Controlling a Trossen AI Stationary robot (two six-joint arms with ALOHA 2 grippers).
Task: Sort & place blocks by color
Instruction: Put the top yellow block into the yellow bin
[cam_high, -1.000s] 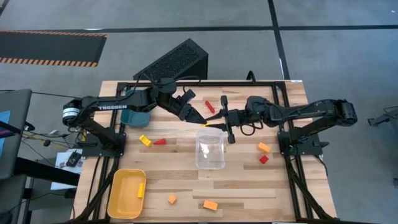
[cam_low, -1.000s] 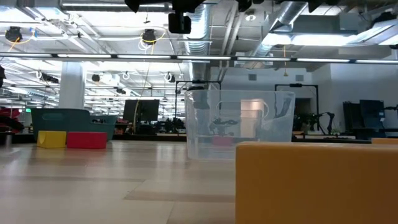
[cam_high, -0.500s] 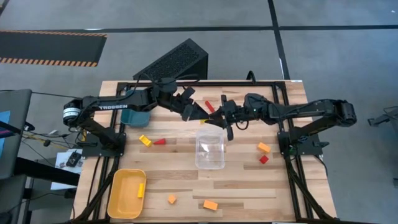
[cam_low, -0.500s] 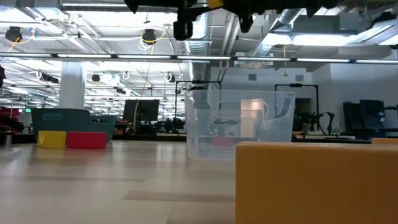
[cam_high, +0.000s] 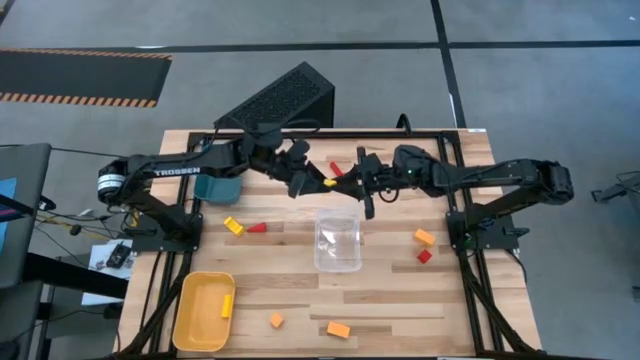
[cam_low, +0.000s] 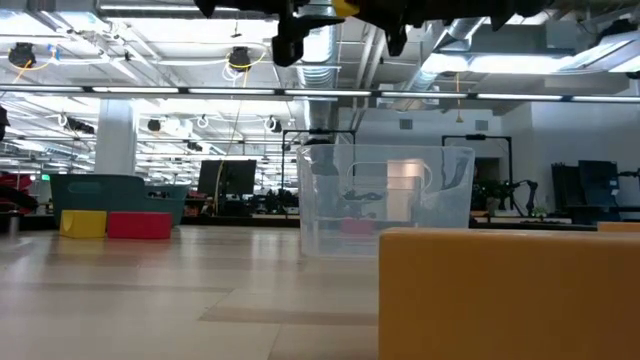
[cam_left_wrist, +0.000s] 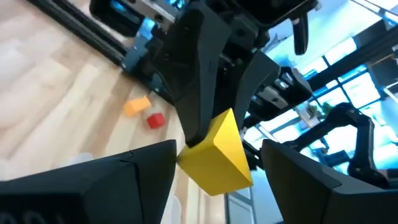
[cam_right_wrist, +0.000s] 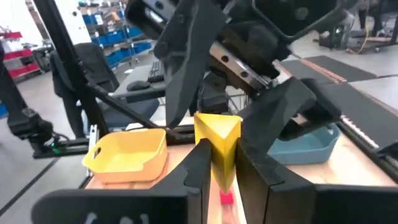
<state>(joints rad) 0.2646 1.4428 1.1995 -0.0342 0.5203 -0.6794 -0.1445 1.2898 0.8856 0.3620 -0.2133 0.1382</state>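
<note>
Above the wooden table (cam_high: 300, 300), behind the clear box (cam_high: 338, 240), my right gripper (cam_high: 352, 184) pinches a yellow wedge block (cam_high: 329, 183); my left gripper (cam_high: 312, 180) stands spread wide around it.

The left arm (cam_high: 170, 172) bears the white word "TROSSEN".

Both arms are matte black, chunky angular links. The left arm (cam_high: 190, 168) has white TROSSEN lettering and a silver ring at its elbow. Black cables loop off the right arm (cam_high: 480, 176). Fingers (cam_right_wrist: 199, 163) are flat, dark, blade-like.
</note>
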